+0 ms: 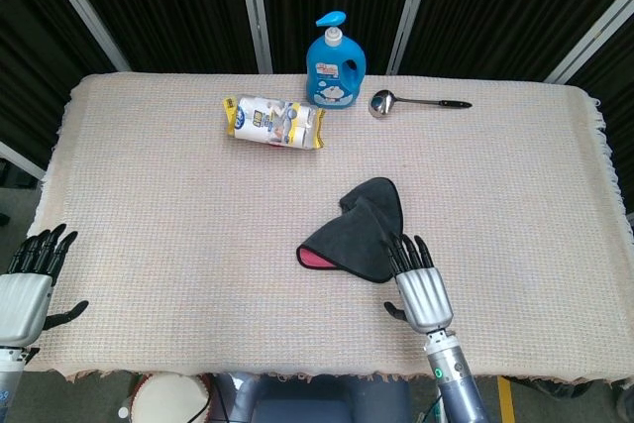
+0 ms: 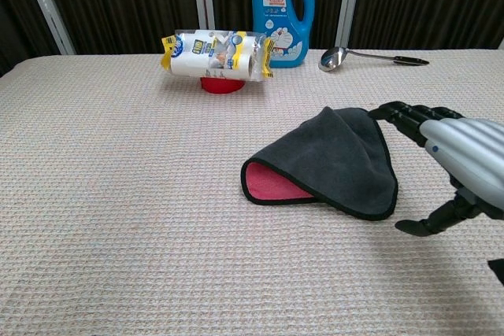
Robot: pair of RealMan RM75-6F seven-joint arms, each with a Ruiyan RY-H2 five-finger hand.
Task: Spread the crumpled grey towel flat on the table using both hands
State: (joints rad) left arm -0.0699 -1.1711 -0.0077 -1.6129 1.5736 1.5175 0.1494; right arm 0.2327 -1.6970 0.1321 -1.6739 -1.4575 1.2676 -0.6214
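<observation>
Dark curtains and metal posts stand behind the table (image 1: pixel 149 195), which is covered by a pale woven cloth. At its far side a blue bottle (image 1: pixel 335 61), a wrapped packet (image 1: pixel 274 122) and a ladle (image 1: pixel 416 102) are lined up; in the chest view something red shows behind or under the packet.

The towel (image 1: pixel 362 230) lies right of centre on the cloth, folded over itself into a rough triangle, with pink showing at the open fold (image 2: pixel 276 182) on its near left edge. None of it has been spread.

The right hand (image 1: pixel 418 282) is seen at the towel's near right corner, fingers extended and apart, nothing held. In the head view the fingertips (image 1: pixel 401 246) overlap the towel's edge, but whether contact is made cannot be told; the chest view shows the hand raised beside the towel with the thumb pointing down toward the cloth. The left hand (image 1: pixel 28 279) is held at the table's near left corner, well apart from the towel, fingers likewise extended and empty.

The task is judged to be at its very start: grasping of the towel and drawing out of the fold by both hands remain to be done.
</observation>
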